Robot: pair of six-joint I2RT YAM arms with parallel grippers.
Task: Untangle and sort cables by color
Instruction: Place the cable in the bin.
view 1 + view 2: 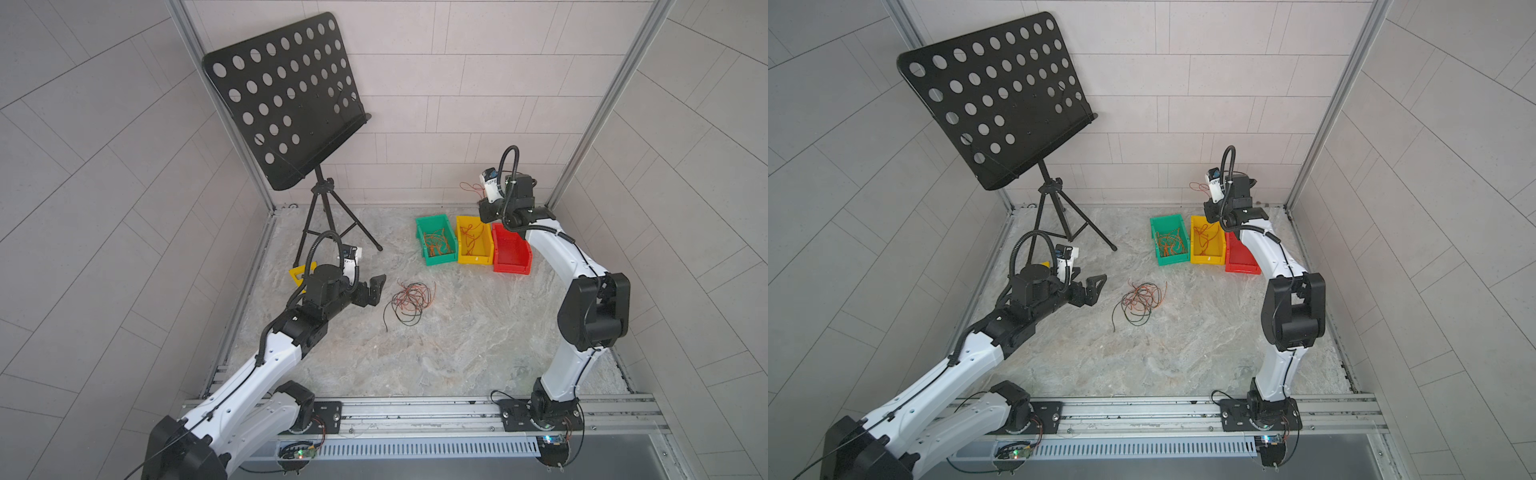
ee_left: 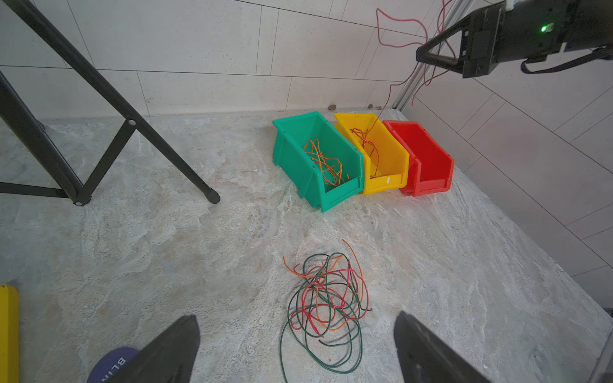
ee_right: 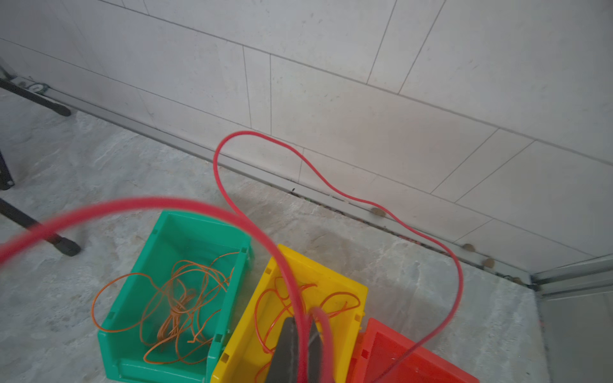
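Right tool (image 3: 303, 323) pressed together, pinching red cable (image 3: 159, 201), raised over yellow bin (image 3: 331, 282). The cable's tail hangs down into the bin, so release looks straight below. Left tool (image 2: 295, 318) spread wide; tangled cables (image 2: 326, 298) on counter (image 2: 199, 265) just ahead of it.

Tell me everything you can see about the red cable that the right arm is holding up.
The red cable is a thin, flexible wire with smooth, plastic-looking insulation. The shut right pincer pinches it partway along, raised above the yellow bin. It springs into wide, loose loops in the air, and one strand trails down into the yellow bin. It hangs well apart from the tangled pile.
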